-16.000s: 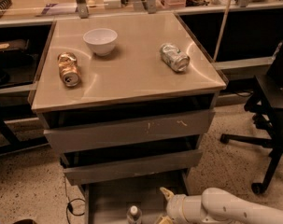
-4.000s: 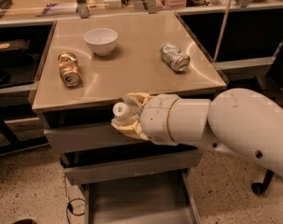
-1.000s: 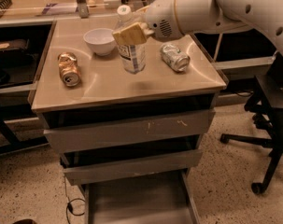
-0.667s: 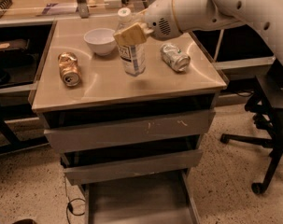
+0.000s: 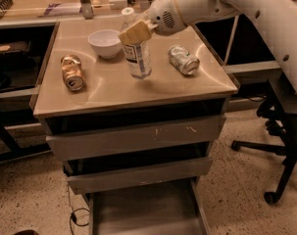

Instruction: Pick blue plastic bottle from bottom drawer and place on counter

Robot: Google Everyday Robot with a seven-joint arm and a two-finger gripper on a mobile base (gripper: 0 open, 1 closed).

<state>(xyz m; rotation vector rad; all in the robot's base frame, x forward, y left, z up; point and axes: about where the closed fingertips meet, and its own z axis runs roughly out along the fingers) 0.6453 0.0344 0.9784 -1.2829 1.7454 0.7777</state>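
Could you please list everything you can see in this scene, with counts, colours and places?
blue plastic bottle: one, clear with white cap, held upright just above mid-counter
counter: one, beige, cabinet top
bowl: one, white, counter rear, left of the bottle
gold can: one, lying on counter left
silver can: one, crushed, lying on counter right
upper drawers: two, grey, below counter
bottom drawer: one, grey, pulled open
office chair: one, black, right
gripper: one, tan, at the bottle's neck
arm: one, white, from upper right

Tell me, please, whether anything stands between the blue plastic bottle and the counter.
Nothing visible does: the blue plastic bottle is held upright just above the counter, between the white bowl and the silver can, with the gripper at its shoulder.
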